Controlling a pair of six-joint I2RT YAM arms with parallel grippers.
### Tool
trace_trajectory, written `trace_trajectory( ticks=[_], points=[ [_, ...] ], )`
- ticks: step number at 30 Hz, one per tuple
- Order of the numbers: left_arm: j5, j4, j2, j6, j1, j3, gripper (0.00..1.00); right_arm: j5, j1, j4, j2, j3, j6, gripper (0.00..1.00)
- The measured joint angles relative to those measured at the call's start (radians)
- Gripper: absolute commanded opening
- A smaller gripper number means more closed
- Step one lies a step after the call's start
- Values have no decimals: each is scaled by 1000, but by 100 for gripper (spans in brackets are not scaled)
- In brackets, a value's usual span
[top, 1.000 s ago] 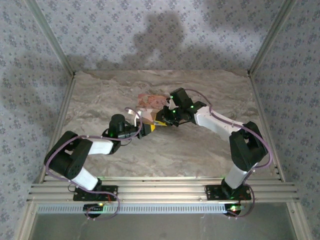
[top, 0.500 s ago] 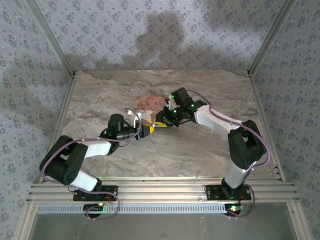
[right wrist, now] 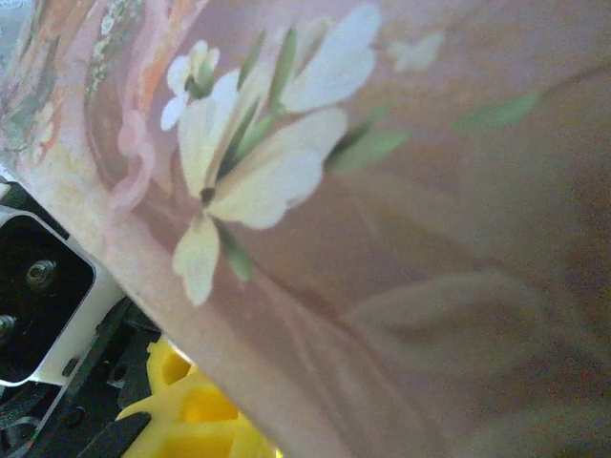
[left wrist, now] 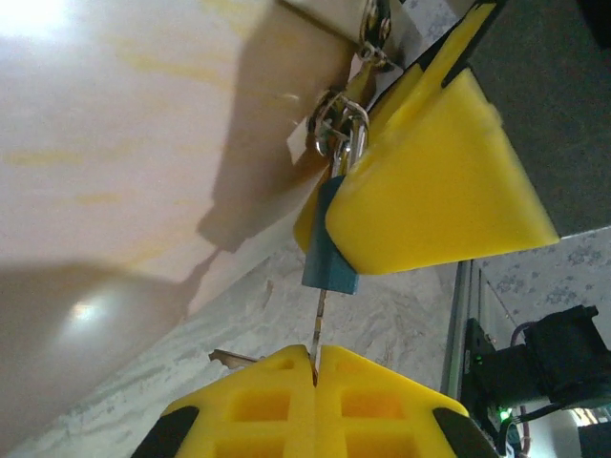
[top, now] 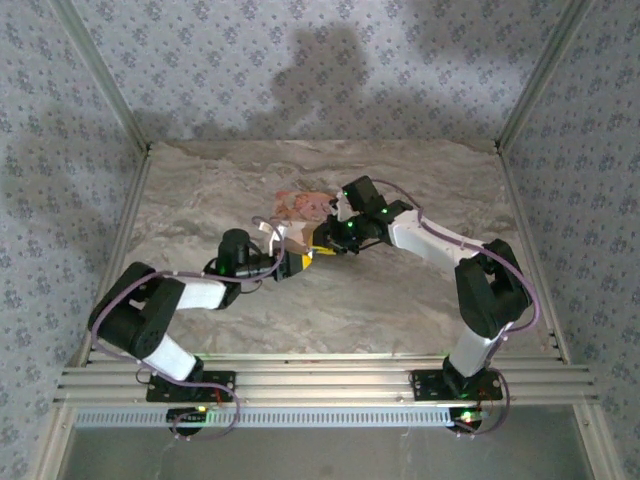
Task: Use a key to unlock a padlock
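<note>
**Key at the padlock, mid-table, box close behind**

Both arms meet near the middle of the marble table (top: 400,300), well away from its edges. Bare marble lies on the near side and to the right. The pink box (top: 300,203) lies just behind them; what it holds cannot be told. The right gripper (top: 323,242) is clamped on the padlock (left wrist: 329,262), a small blue block whose silver shackle (left wrist: 355,134) carries rings. The left gripper (left wrist: 316,355) is pressed together on the key (left wrist: 319,320), whose thin blade runs into the padlock's end opposite the shackle.
</note>
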Motion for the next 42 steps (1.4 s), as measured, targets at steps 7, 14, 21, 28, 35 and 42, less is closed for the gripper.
trace_trajectory(
  ticks=[7,14,21,28,35,42],
  points=[
    [-61,-103,-52,72,-12,1,0,-2,6,-6,3,-2,-38,0],
    [-67,-146,-75,83,-6,1,0,7,15,3,2,-7,-55,0],
    [-97,-43,-1,-56,-4,-5,0,95,32,68,0,-39,-43,0],
    [-193,-172,-60,28,-43,-11,0,176,77,55,2,-39,-45,0],
    [-261,-325,-121,184,-73,3,0,214,109,-27,24,8,-59,0],
    [-150,-100,-14,6,0,-18,0,222,108,92,20,-44,-35,0]
  ],
)
